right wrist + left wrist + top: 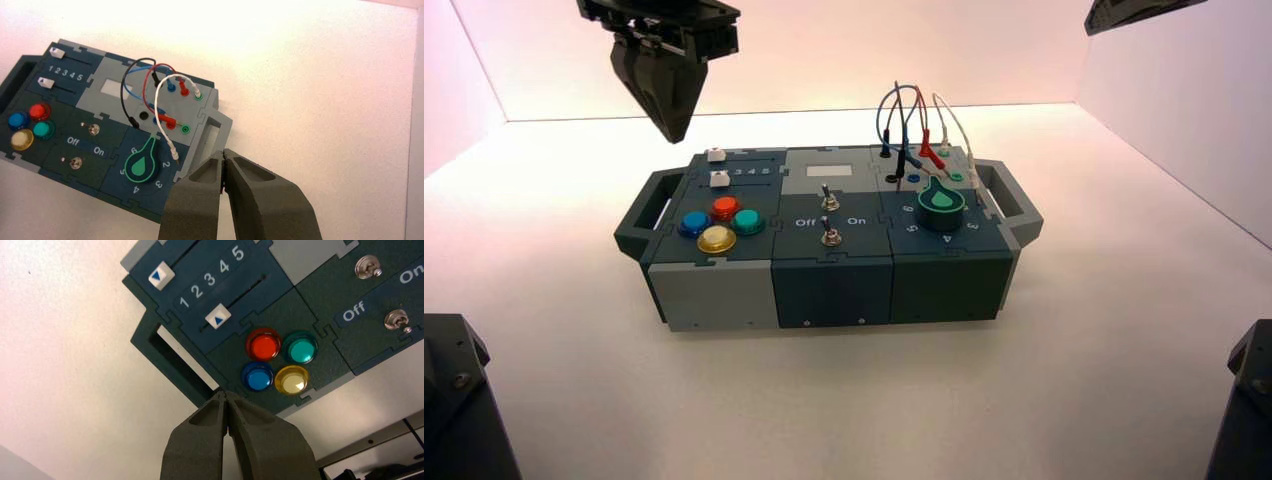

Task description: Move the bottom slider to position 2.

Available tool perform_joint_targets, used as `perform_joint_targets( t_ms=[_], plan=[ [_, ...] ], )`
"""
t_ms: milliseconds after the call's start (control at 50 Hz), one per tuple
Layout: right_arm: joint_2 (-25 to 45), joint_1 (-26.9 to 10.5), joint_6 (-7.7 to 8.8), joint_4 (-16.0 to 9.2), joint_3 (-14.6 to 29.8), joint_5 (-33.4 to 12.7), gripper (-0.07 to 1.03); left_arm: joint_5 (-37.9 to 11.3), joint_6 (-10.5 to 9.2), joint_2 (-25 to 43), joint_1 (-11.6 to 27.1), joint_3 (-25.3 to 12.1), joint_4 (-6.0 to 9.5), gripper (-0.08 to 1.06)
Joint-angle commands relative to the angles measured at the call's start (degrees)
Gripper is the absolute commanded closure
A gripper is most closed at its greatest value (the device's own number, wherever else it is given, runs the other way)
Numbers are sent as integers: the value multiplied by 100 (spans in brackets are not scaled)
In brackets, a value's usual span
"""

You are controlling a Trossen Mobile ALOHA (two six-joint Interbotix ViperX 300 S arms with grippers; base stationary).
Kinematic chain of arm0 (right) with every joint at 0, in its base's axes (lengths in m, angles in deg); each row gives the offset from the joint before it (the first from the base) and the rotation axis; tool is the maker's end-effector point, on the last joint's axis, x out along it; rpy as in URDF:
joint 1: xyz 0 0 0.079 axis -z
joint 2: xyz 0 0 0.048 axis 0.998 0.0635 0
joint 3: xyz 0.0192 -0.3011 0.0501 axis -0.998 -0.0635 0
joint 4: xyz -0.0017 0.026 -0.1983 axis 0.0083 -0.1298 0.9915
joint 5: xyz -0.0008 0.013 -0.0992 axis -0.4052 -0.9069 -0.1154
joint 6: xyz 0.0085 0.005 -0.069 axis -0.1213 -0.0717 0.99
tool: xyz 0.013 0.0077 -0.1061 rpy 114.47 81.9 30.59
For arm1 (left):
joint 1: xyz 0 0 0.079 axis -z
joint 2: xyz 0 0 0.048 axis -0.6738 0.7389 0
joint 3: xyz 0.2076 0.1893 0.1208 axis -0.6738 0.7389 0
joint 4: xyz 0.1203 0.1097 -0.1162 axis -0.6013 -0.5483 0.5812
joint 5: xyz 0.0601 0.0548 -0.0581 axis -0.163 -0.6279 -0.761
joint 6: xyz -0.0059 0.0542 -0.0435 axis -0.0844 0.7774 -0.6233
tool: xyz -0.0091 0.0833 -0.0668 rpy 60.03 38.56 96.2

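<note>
The bottom slider [217, 318] is a small white square knob with a blue triangle, on the box's left panel just behind the coloured buttons. It also shows in the high view [719, 179] and the right wrist view [46, 82]. It sits toward the low-number end of its slot. The printed numeral 2 [196, 291] lies in the row 1 to 5 beside that slot. My left gripper [672, 135] hangs in the air above the box's far left corner, shut and holding nothing [225, 394]. My right gripper [223, 152] is shut and empty, high off the box's right end.
A second white slider [161, 276] sits behind the numerals. Red [263, 345], teal, blue and yellow buttons lie in front of the sliders. Two toggle switches [829, 200], a green dial [942, 200] and looped wires [914, 120] fill the middle and right. White walls surround the table.
</note>
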Motion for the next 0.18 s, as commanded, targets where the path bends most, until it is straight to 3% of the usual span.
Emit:
perform_joint_targets(
  t_ms=[20,180],
  plan=[
    [0,18,0,-26,141,18,99,0,-44,-149,79,0,0,101],
    [53,18,-9,-26,149,9,99,18,-44,-149,79,-9,-9,101]
  ],
)
